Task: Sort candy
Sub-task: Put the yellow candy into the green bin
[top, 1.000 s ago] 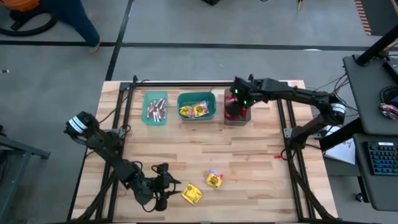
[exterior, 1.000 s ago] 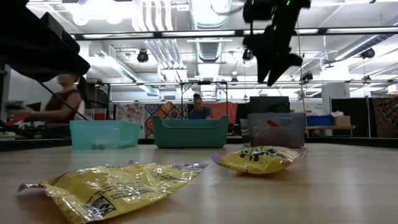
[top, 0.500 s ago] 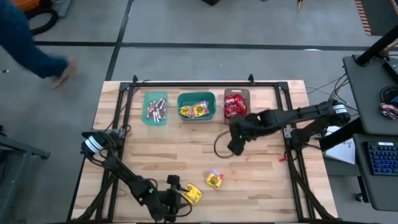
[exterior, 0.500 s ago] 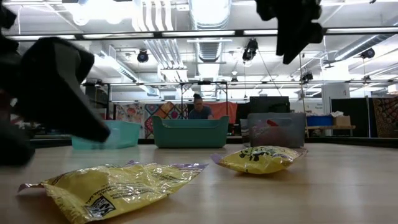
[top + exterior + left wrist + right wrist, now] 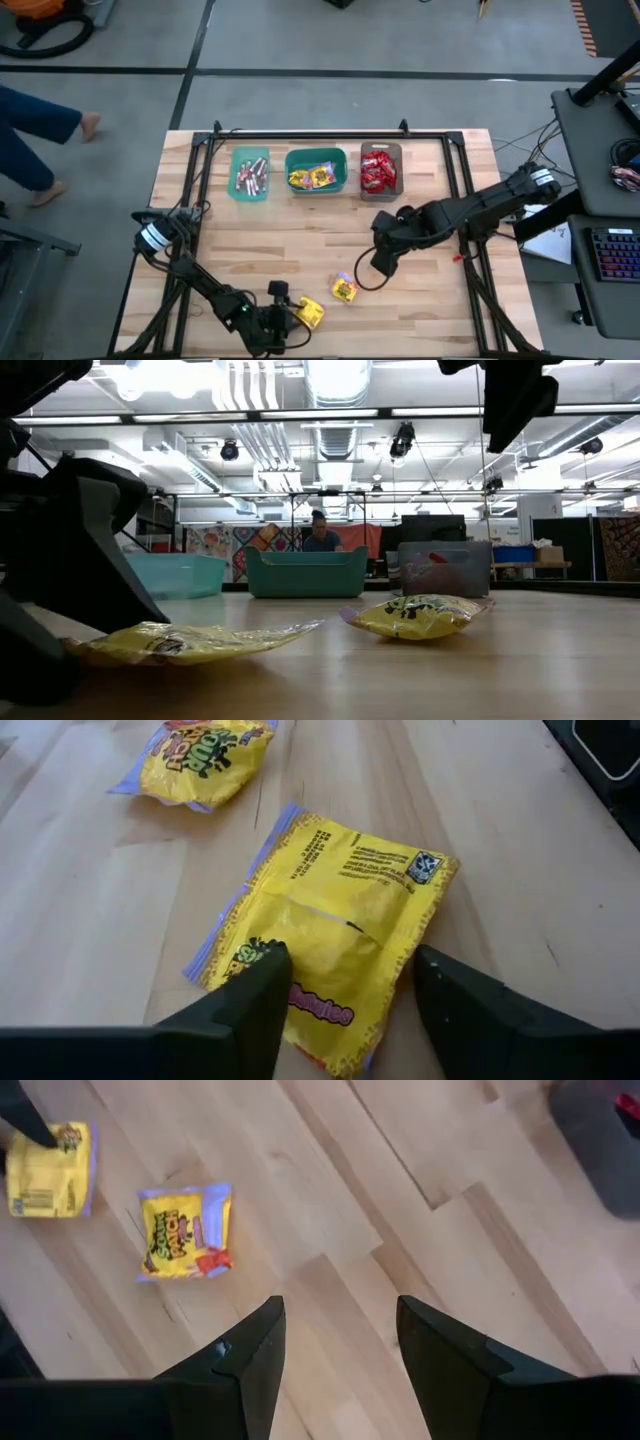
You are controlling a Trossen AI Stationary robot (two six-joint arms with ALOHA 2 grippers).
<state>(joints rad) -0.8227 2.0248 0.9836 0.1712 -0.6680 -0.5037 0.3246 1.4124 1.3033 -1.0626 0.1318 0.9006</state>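
Two yellow candy packets lie flat on the table. One packet (image 5: 309, 313) (image 5: 335, 920) is at the near edge, and my open left gripper (image 5: 289, 317) (image 5: 345, 965) is down over its end. The other packet (image 5: 345, 290) (image 5: 186, 1230) lies in the middle. My open right gripper (image 5: 380, 266) (image 5: 335, 1315) hangs in the air just right of it, touching nothing. In the low view the right gripper (image 5: 515, 400) is high above that packet (image 5: 420, 615). My left gripper comes at the near packet slanting down from the table's left. One fingertip (image 5: 268, 965) lies on the packet's end (image 5: 300, 960). The other fingertip (image 5: 428, 970) stands beside the packet's edge, over bare wood. The packet lies flat on the table (image 5: 190, 643).
Three bins stand in a row at the far side: a light teal one with pinkish sticks (image 5: 249, 173), a teal one with yellow packets (image 5: 316, 170), a grey-brown one with red packets (image 5: 380, 168). A person's legs (image 5: 30, 130) show beyond the table's left.
My right gripper has left the grey-brown bin and moved toward the near edge, staying high, to beside the middle yellow packet. My left gripper has moved right and down onto the near packet, which now lies flatter than before.
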